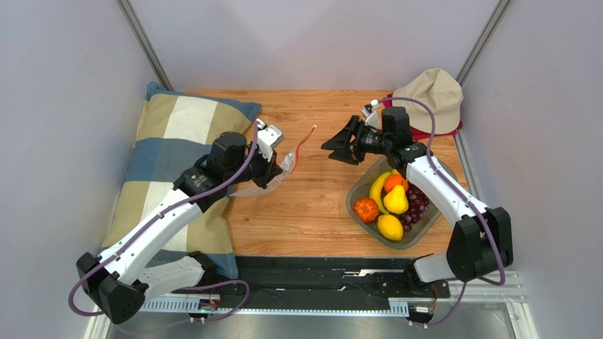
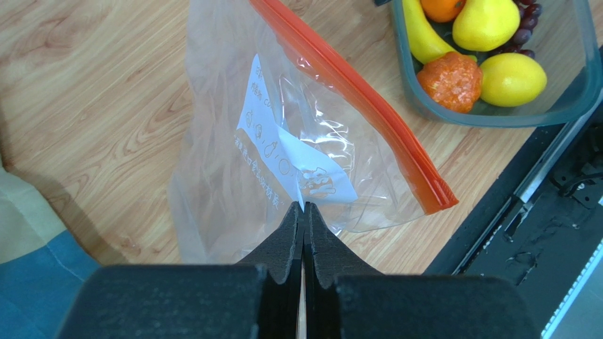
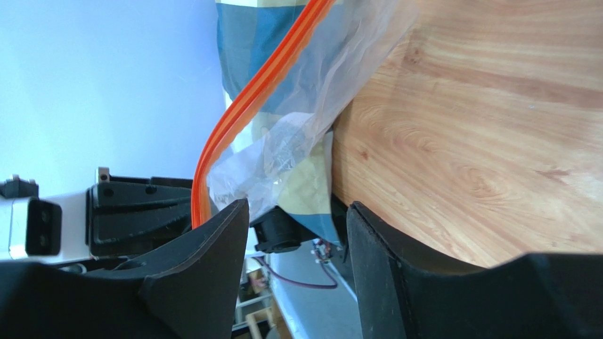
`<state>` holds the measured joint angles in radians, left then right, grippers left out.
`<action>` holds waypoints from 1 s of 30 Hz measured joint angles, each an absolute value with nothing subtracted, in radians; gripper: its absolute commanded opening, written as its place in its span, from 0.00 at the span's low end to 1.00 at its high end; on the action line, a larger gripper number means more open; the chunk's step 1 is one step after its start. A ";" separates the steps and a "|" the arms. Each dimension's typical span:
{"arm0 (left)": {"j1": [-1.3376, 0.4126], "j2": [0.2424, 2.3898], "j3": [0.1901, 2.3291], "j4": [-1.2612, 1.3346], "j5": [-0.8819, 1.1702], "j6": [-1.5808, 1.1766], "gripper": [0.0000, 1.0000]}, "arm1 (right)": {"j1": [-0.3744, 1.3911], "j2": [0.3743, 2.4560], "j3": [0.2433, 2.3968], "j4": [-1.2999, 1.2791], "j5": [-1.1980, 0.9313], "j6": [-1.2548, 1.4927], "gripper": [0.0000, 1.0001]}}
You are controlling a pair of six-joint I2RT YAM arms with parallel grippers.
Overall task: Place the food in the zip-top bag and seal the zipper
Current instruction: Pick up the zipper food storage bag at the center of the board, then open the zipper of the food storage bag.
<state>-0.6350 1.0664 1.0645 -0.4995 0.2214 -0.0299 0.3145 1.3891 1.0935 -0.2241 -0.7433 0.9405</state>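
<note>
The clear zip-top bag [image 2: 233,162] with its white label hangs above the wood table, and my left gripper [image 2: 304,207] is shut on its near edge. Its orange-red zipper [image 2: 354,99] runs along the far mouth edge. My right gripper [image 1: 338,150] faces the bag from the right. Its jaws [image 3: 297,206] stand open with nothing between them, and the zipper [image 3: 237,113] passes just outside its left finger. The food lies in a grey tray [image 1: 359,185]: banana [image 1: 379,189], pear [image 1: 395,200], lemon [image 1: 390,227], pumpkin [image 1: 366,210], orange [image 1: 393,181], grapes [image 1: 416,205].
A checked pillow [image 1: 177,162] covers the table's left side under the left arm. A beige hat [image 1: 432,88] lies at the back right corner. The black rail [image 1: 318,282] carrying the arm bases runs along the near edge.
</note>
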 measured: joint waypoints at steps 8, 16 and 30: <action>-0.635 1.029 1.011 -0.472 0.269 -0.038 0.00 | 0.348 1.482 1.094 -0.131 -0.743 1.087 0.52; -0.635 1.010 1.008 -0.448 0.306 -0.030 0.00 | 0.379 1.539 1.109 -0.076 -0.745 1.171 0.51; -0.635 0.997 0.955 -0.429 0.306 0.002 0.00 | 0.388 1.556 1.159 -0.055 -0.787 1.199 0.52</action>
